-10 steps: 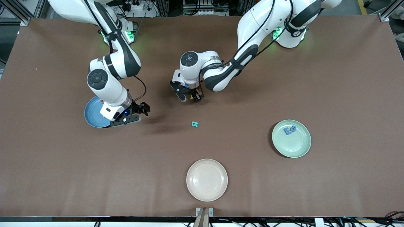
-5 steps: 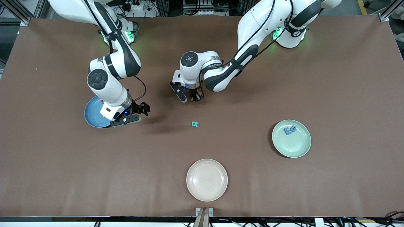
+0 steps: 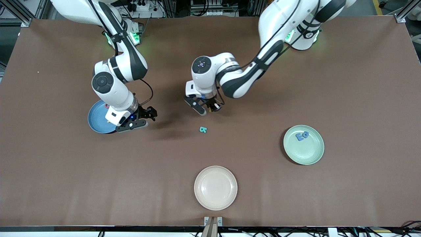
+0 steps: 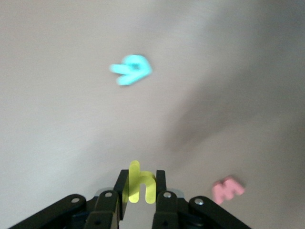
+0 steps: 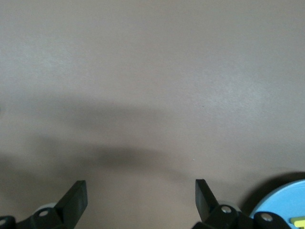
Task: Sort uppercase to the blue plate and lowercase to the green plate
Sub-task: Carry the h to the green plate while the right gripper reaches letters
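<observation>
Three round shallow plates on brown table [image 3: 345, 82]: sky-blue plate [image 3: 95, 118] at right arm's end, partly covered by that arm; pale mint-green plate [image 3: 304, 151] at left arm's end; cream plate [image 3: 215, 187] nearest front camera, between the two. Two blue foam letters [image 3: 302, 135] lying touching in green plate, near its rim. Small teal foam letter [image 3: 203, 129] [image 4: 131, 70] flat on bare table near middle, farther from front camera than cream plate. Small pink-red foam letter [image 4: 228, 189] flat on table, seen only in left wrist view. Left gripper [image 3: 206, 110] [image 4: 139, 188] raised over bare table close to teal letter, fingers [image 4: 160, 183] clamped on small yellow lowercase foam "h" [image 4: 139, 183], held upright between pads. Right gripper [image 3: 139, 118] [image 5: 140, 195] beside blue plate's rim, over bare table, jaws spread wide, nothing held. Yellow piece [image 5: 299, 222] just visible in blue plate in right wrist view; letter not identifiable.
</observation>
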`<state>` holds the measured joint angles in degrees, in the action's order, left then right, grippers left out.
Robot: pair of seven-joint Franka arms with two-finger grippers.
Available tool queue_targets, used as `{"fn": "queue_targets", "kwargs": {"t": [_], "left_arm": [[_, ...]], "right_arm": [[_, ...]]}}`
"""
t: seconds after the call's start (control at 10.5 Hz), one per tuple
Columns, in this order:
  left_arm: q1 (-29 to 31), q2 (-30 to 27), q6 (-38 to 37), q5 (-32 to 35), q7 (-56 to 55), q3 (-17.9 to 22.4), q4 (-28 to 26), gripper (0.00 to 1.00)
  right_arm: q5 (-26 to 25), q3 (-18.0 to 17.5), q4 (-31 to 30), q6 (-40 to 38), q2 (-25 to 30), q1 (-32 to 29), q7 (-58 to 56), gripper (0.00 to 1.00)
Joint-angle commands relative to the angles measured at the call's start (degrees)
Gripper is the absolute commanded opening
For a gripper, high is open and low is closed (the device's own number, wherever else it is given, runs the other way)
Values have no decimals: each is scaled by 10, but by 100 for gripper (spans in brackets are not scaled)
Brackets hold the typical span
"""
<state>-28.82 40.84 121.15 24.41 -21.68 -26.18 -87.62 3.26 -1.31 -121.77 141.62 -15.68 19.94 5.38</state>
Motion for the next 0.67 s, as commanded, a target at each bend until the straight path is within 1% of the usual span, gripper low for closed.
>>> {"fn": "queue_targets", "kwargs": {"t": [0.0,0.1,0.19,0.29,0.38,0.57], "left_arm": [[84,-63,-68,-62,19,-4,-20,0],[128,-74,-98,-80,26,-5,-22,0],[160,-76,-131,-74,31,-4,-23,0],[199,-74,-144,-74,51,-1,-25,0],[244,-70,-146,-74,77,-1,-31,0],[295,-60,-146,-74,130,7,-33,0]], "right_arm": [[1,-3,19,9,-15,19,10,100],[1,-3,34,9,-25,35,16,100],[-4,-3,63,3,-44,51,43,100],[-10,-3,90,1,-66,66,53,100],[-11,-3,114,1,-84,90,80,100],[-12,-3,184,-16,-135,127,127,100]]}}
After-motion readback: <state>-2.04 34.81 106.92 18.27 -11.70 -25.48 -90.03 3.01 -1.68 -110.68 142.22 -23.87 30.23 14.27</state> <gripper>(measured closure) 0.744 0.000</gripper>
